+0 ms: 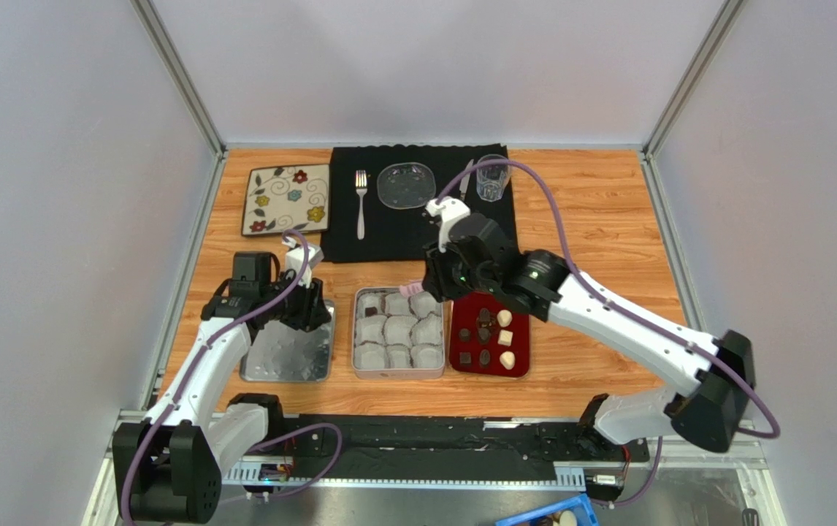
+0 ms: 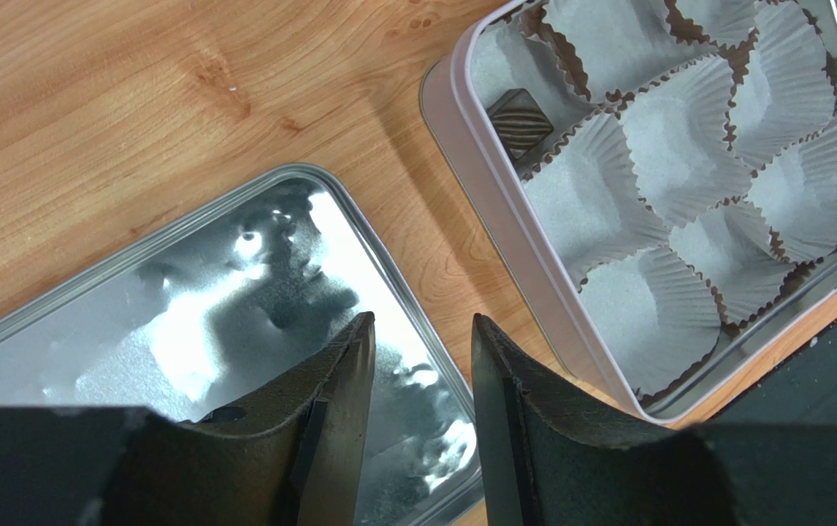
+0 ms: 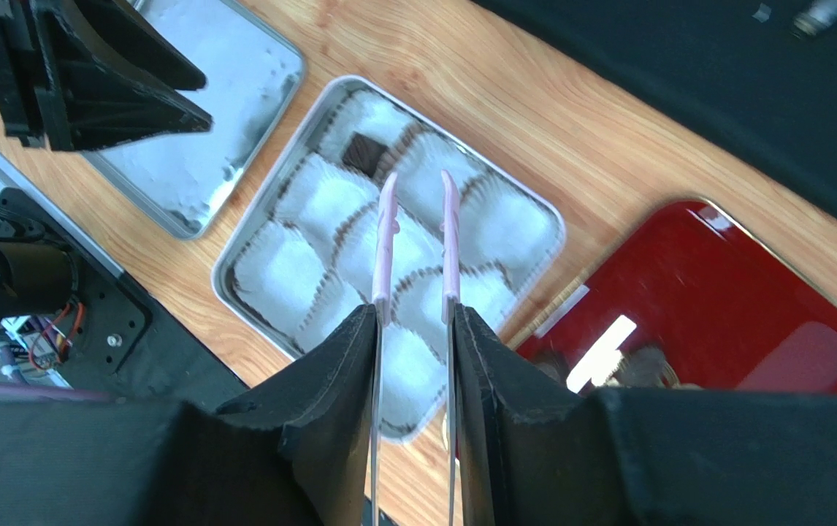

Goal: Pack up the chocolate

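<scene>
Your right fingers (image 3: 341,373) are clamped on a pair of pink tweezers (image 3: 387,247). The tweezer tips stand slightly apart with nothing between them, poised over the open tin (image 2: 505,214) of white paper cups (image 2: 675,132). I judge you work through the tweezers because the pieces are too small for the broad fingers to set into a cup without crushing its frill.

1 dark chocolate (image 2: 519,121) already sits in a cup at a corner of the tin. The rest of the chocolate (image 1: 505,338), dark and cream pieces, waits on the red tray (image 3: 741,296) just beside the tin on its right, probably so each trip is short.

Your left fingers (image 2: 330,416) are apart and hold nothing, hovering over the edge of the lid (image 2: 171,329). The lid lies flat on the bench (image 2: 116,110) to the tin's left, out of the way yet near for closing. Every other cup in view looks unfilled, so packing has barely begun.
</scene>
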Action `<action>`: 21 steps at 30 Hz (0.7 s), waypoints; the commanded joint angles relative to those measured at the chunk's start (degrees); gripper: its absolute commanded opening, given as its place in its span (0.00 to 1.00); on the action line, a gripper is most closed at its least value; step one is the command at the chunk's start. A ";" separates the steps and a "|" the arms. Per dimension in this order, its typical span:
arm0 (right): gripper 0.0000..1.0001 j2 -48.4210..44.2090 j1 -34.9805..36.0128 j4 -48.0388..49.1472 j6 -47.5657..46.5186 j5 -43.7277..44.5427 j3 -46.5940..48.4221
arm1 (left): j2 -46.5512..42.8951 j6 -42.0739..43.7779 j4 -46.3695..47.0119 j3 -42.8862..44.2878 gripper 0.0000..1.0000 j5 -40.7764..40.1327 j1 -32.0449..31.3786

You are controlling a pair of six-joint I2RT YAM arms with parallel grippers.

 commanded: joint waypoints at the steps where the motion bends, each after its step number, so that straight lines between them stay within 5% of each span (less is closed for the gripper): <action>1: 0.33 -7.32 -0.48 -2.84 1.94 4.96 -5.78 | -0.83 0.32 -0.81 2.37 0.47 1.11 0.11; 9: 0.34 -18.13 -0.74 -6.09 5.55 7.87 -15.44 | -1.10 0.50 -2.04 3.07 0.47 1.90 0.11; 21: 0.38 -20.78 -1.53 -7.24 7.31 9.54 -20.20 | -1.01 0.85 -2.66 3.07 0.47 2.78 0.11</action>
